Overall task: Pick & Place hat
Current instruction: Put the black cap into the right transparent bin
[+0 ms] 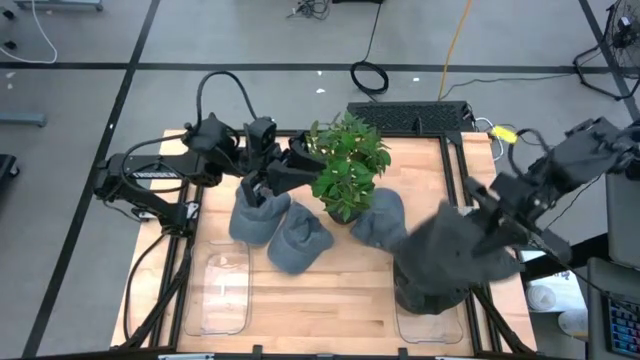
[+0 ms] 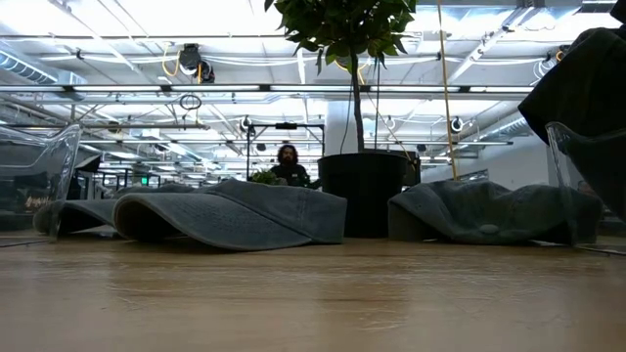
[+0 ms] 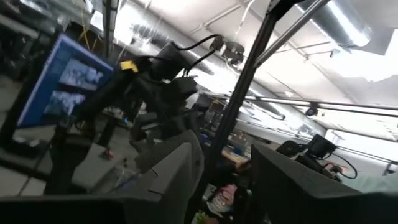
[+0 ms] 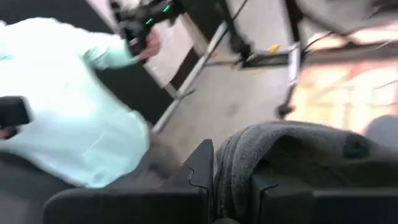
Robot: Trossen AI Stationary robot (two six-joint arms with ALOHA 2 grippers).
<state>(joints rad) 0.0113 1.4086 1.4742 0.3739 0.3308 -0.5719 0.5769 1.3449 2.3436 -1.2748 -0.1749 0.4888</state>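
Note:
Three grey hats lie on the wooden table around a potted plant (image 1: pixel 348 165): one at the left (image 1: pixel 258 216), one in front of the plant (image 1: pixel 298 242) and one to its right (image 1: pixel 380 218), each resting on its brim and crown. A fourth, darker hat (image 1: pixel 445 258) hangs from my shut right gripper (image 1: pixel 478 225) over the right clear tray (image 1: pixel 432 328). My left gripper (image 1: pixel 298 160) stands open beside the plant, above the left hat, with nothing between its fingers (image 3: pixel 180 180). My right gripper pinches a fold of the dark hat's cloth (image 4: pixel 233 163) between its two fingers, coming from the table's right side and slanting a little downward. The hat hangs slack below the fingers over the right tray. Whether its lower end touches the tray, I cannot tell.
A second clear tray (image 1: pixel 222 292) lies at the table's near left. The plant's black pot (image 2: pixel 367 191) stands mid-table between the hats. A person in a light sleeve (image 4: pixel 68 124) stands beyond the table's near side, and another person (image 2: pixel 287 162) shows far behind.

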